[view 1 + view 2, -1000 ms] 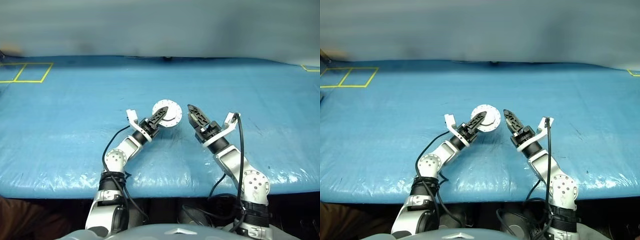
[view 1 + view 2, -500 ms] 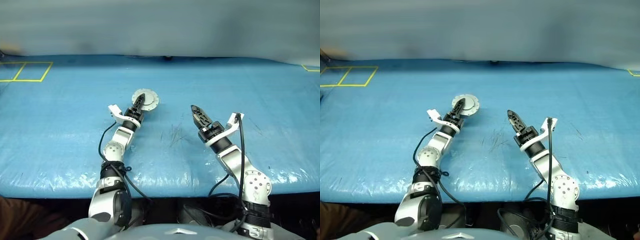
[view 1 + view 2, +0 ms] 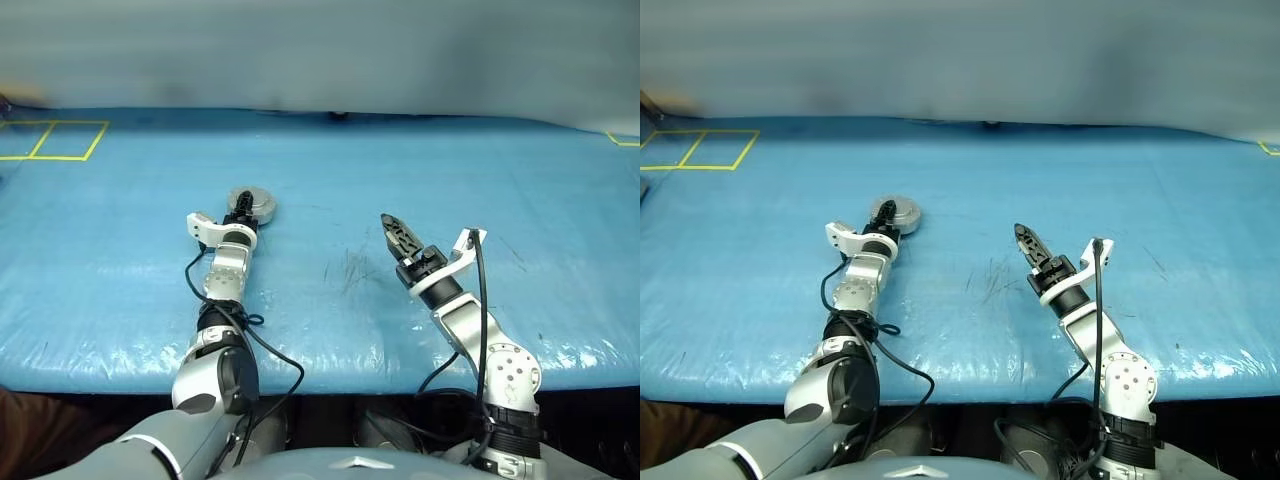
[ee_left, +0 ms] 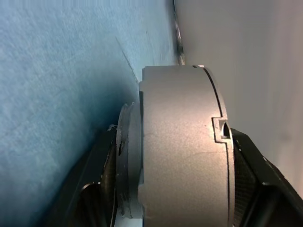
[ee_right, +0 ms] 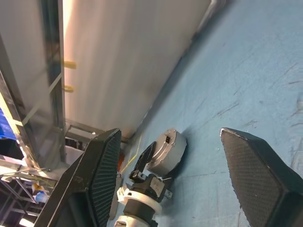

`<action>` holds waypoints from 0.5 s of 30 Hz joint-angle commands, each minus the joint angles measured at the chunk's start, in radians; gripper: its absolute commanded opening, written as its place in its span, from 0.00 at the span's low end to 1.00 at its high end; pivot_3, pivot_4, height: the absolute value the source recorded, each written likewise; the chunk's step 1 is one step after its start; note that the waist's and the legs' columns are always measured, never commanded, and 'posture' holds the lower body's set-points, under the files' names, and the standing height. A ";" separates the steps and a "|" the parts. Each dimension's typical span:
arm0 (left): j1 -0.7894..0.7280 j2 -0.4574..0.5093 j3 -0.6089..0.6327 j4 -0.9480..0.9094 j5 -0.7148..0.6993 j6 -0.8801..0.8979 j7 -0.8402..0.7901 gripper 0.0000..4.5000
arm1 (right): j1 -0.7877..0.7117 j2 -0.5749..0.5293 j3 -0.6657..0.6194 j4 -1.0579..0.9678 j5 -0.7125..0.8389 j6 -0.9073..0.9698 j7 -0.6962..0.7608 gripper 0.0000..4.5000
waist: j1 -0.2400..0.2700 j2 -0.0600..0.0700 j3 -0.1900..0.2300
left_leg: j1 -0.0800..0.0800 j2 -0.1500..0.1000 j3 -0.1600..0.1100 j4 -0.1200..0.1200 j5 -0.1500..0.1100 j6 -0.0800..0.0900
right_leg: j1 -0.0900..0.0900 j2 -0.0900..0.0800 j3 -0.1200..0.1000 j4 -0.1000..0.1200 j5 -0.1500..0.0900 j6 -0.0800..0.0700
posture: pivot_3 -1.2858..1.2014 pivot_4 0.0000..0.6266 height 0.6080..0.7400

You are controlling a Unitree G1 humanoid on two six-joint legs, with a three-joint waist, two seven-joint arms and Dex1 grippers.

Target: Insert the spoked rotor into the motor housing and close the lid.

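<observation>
Grey motor housing (image 4: 182, 146) clamped between the left gripper (image 3: 240, 208)'s two black fingers, lid closed

Blue sheeting covers the table (image 3: 120, 250); the housing sits at the end of the outstretched left arm, on or just above the sheet, left of the table's middle. Well apart to its right, the right gripper (image 3: 397, 233) hovers above the sheet with its fingers (image 5: 258, 165) spread wide, holding nothing

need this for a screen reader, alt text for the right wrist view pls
The right gripper's two black textured fingers stand open over a blue table cover. Between them, further off, the left gripper is closed on a round silver-grey metal motor housing.
</observation>
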 commanded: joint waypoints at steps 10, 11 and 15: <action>0.014 0.007 -0.008 -0.094 0.186 -0.295 0.172 0.99 | -0.013 0.004 -0.011 -0.009 -0.006 -0.005 0.000 0.77 | -0.008 0.000 0.000 | 0.008 0.001 0.002 -0.001 -0.001 -0.001 | 0.003 0.001 0.001 0.000 0.000 0.000 | 0.52 0.24 1.00; 0.019 0.008 -0.005 -0.108 0.197 -0.314 0.198 0.99 | -0.014 0.004 -0.013 -0.005 -0.004 -0.003 -0.006 0.77 | -0.007 0.000 0.000 | 0.008 0.001 0.002 -0.001 -0.001 -0.001 | 0.003 0.001 0.001 0.000 0.000 0.000 | 0.52 0.24 1.00; 0.056 0.021 -0.044 -0.175 0.292 -0.374 0.248 0.99 | -0.019 0.002 -0.008 0.003 -0.015 0.000 -0.009 0.77 | -0.003 0.000 0.000 | 0.007 0.001 0.002 -0.001 -0.001 -0.001 | 0.003 0.001 0.001 0.000 0.000 0.000 | 0.52 0.24 1.00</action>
